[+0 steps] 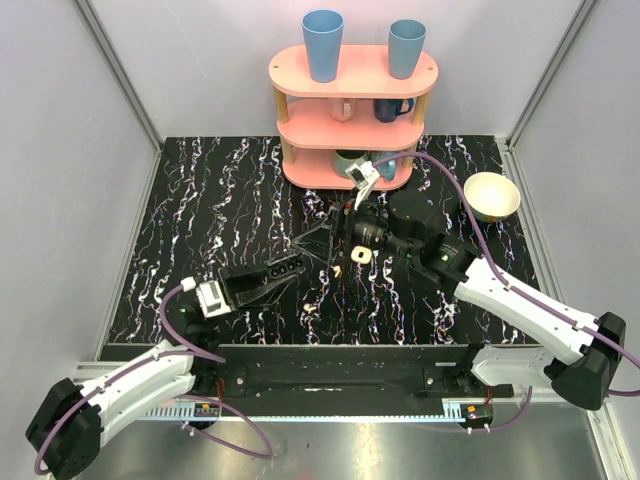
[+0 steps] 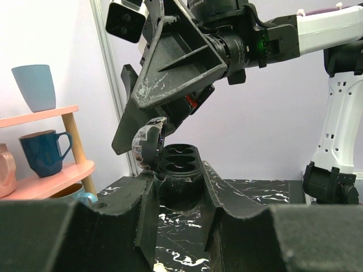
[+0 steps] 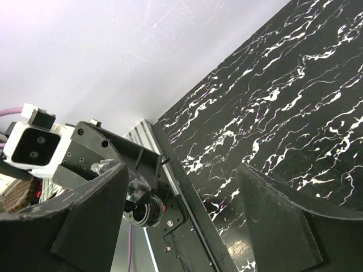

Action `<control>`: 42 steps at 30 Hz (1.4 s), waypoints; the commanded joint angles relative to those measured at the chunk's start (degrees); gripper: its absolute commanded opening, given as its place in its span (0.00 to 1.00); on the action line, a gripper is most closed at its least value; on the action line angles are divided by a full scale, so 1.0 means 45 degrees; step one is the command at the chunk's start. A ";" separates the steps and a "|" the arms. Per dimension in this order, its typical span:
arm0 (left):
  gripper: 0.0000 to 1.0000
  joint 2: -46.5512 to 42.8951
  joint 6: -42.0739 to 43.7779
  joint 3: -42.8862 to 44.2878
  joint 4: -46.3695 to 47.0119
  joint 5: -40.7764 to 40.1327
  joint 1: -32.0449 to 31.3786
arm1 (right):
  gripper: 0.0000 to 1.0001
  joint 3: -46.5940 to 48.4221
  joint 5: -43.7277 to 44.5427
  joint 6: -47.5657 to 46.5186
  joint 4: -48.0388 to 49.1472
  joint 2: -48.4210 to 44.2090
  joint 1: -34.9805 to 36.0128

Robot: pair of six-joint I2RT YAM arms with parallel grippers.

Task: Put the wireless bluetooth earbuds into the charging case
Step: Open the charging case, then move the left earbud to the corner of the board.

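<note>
Earbuds [image 1: 310,307] are the fiddly bit here. Going from the left: the left hand [image 2: 179,184] is clamped on the case [image 2: 181,160], gripping it low on both sides and holding it well above the surface [image 1: 220,200]. The lid [image 2: 146,141] is flipped up and the two wells [image 2: 182,153] face upward. They look dark and empty to me, but I can't rule out something sitting deep inside.

In the middle, the top view shows two pale specks on the black marble which I take for the earbuds, though they're too small to be sure. One is near the left fingertips, the other [image 1: 337,271] is a bit further right, below the right hand. Neither is being held.

The right hand [image 3: 182,170] hovers right over the open case, spread wide with nothing between its fingers.

Handling guess: each bud weighs next to nothing and is hard, glossy and rounded, so it'll likely squirt out of a hard pinch. I'd take it gently across its narrowest part. The case seems just as slick, and that lid hinge is probably the weak spot, so keep clear of it.
</note>
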 commanded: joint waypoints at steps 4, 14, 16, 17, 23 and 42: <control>0.00 -0.0537 0.0416 -0.0224 0.2291 -0.0527 -0.0050 | 0.85 0.0318 0.1367 -0.0443 0.0198 -0.0791 -0.0196; 0.00 -0.2565 0.1002 0.0049 -0.0109 -0.0743 -0.0050 | 0.83 -0.0209 0.3962 -0.1145 -0.3798 -0.0891 -0.1719; 0.00 -0.2939 0.1138 0.0069 -0.0616 -0.0820 -0.0069 | 0.82 -0.0326 0.3967 -0.1631 -0.4487 -0.0558 -0.1720; 0.00 -0.3308 0.1178 0.0088 -0.0793 -0.0898 -0.0050 | 0.81 -0.0384 0.3909 -0.1731 -0.5109 -0.0209 -0.1720; 0.00 -0.4345 0.1491 0.0127 -0.1908 -0.1055 -0.0050 | 0.71 -0.1127 0.3303 -0.2240 -0.5760 0.1158 -0.1739; 0.00 -0.4230 0.1373 0.0166 -0.1869 -0.0899 -0.0069 | 0.53 -0.1596 0.0960 -0.1478 -0.5096 0.5126 -0.3009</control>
